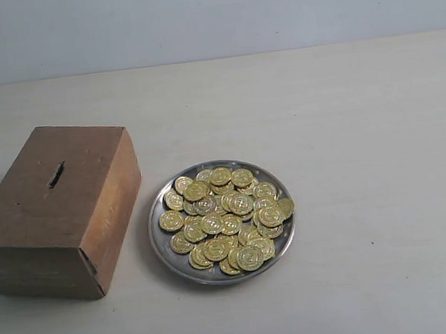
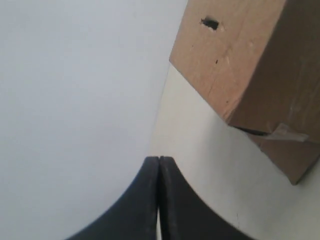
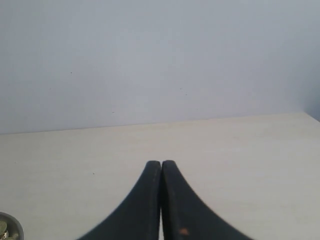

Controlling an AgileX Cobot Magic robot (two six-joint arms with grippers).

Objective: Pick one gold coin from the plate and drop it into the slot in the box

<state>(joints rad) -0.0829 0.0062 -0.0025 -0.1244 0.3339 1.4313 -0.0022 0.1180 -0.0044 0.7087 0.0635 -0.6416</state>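
Gold coins (image 1: 226, 220) lie heaped on the plate (image 1: 156, 243) at the lower centre of the exterior view, overlapping one another, so a single coin at the heap's edge looks easiest to pinch free. Just to its left stands the box (image 1: 54, 205), its slot (image 1: 56, 174) facing up in the top face, which keeps the carry short and lets a coin fall straight in. Neither arm shows in the exterior view. Both pincers are clenched on nothing: the left gripper (image 2: 158, 159) hangs near the box, the right gripper (image 3: 161, 162) over the table (image 3: 240, 165), apart from the plate. No coin is picked yet
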